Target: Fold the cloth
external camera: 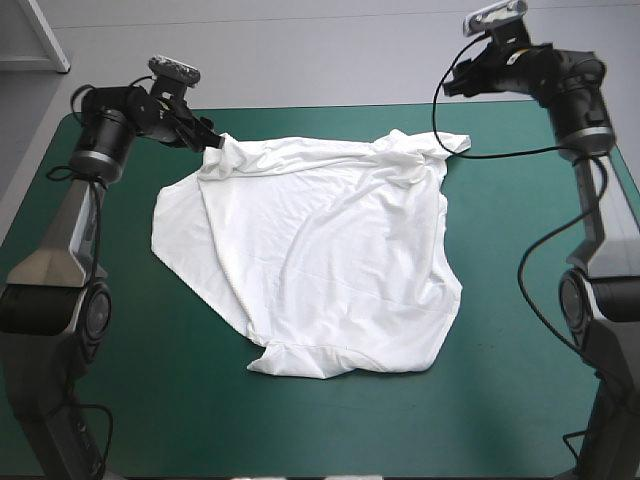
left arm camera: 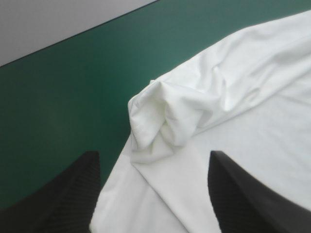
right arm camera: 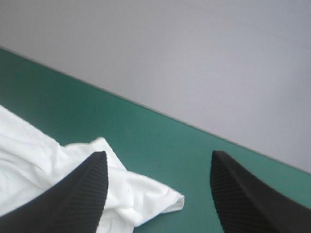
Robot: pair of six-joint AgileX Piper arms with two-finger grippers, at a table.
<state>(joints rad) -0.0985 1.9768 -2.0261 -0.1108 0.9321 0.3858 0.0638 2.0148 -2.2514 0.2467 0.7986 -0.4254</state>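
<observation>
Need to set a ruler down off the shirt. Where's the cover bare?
Widest: teal-green cover between T-shirt and near edge. Narrower strips flank it left and right. Crowded at the far edge, where left gripper and right gripper hang at its corners.

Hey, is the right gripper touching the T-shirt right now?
Apart. In the high view the right gripper hangs raised, with a plain gap between it and the nearest corner of the T-shirt.

I see 2 arms, the left arm (external camera: 75, 228) and the right arm (external camera: 600, 225), each with grey tapered links and black round joints. The black fingers (left arm camera: 63, 194) are finely ribbed, possibly rubber.
</observation>
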